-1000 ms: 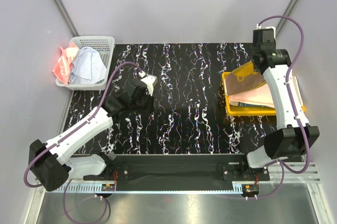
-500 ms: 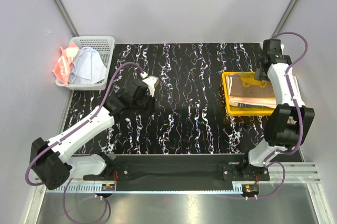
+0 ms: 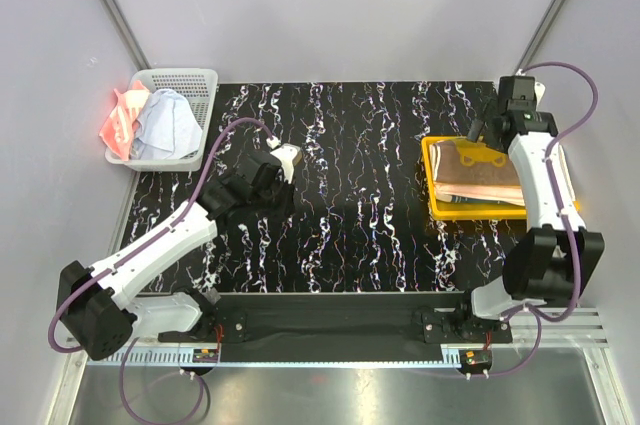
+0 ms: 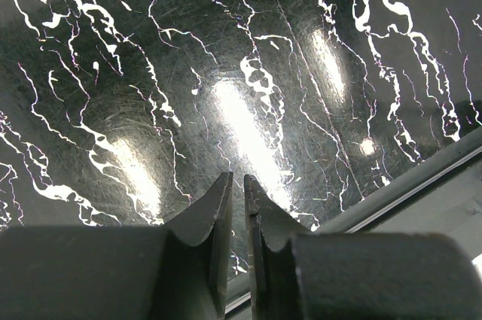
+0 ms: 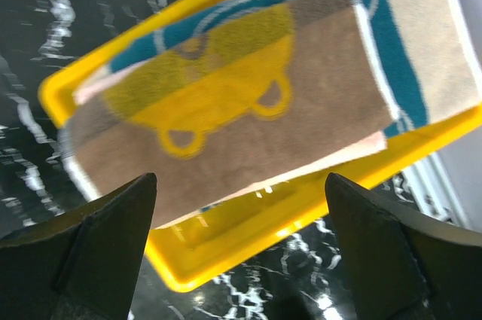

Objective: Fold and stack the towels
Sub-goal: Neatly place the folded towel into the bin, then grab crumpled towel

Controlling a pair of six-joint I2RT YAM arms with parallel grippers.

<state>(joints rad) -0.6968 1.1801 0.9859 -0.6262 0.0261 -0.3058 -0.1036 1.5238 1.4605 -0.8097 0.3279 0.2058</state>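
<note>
Your right claw (image 5: 241,207) hangs wide open, empty, over the folded bear towel (image 5: 248,94). Left claw (image 4: 237,207): nearly closed, empty. Remaining basket towels (image 3: 165,125) look limp; pinch a corner.

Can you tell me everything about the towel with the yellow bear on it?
The bear towel is soft brown terry cloth with a yellow-orange bear shape. It lies folded flat on top of the stack in the yellow tray, over a peach towel and a teal-and-cream one. The open right gripper hangs above, not touching it.
</note>
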